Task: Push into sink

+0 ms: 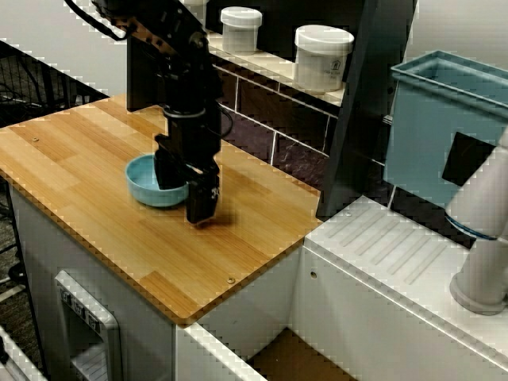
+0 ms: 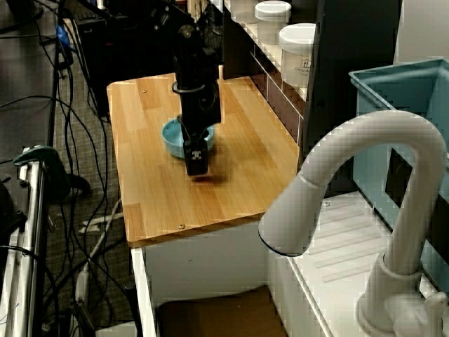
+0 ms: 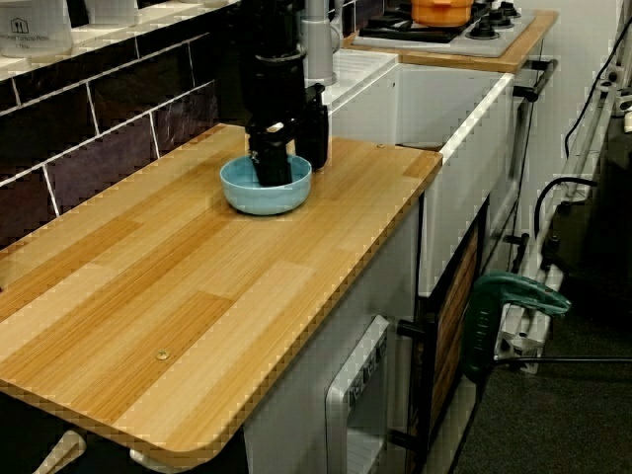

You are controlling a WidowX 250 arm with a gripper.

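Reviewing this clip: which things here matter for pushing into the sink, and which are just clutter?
Job: bowl, gripper straddling its rim, sink, wooden counter.

Clutter: white jars, blue bin, faucet, draining board, orange pot.

Light-blue bowl [image 3: 265, 188], black gripper [image 3: 292, 150], striped honey-brown wooden counter [image 3: 197, 296].
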